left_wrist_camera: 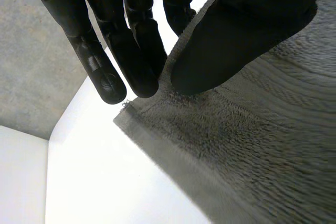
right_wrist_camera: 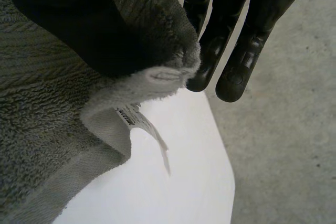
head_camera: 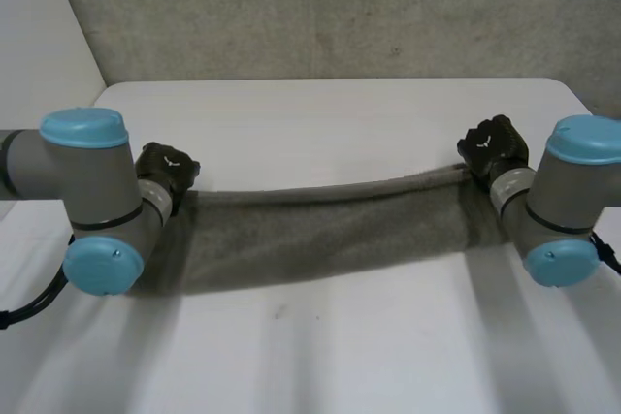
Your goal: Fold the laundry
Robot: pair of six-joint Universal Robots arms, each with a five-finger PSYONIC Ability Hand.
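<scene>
White tag (right_wrist_camera: 137, 120) on grey towel (right_wrist_camera: 42, 129) corner, dark print there, too small to read

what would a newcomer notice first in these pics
A grey towel is stretched wide across the white table, its far edge drawn into a long line. The left hand pinches one end corner and the right hand the other, thumb against fingers. A small white label hangs from the towel just under the right hand's grip.
</scene>
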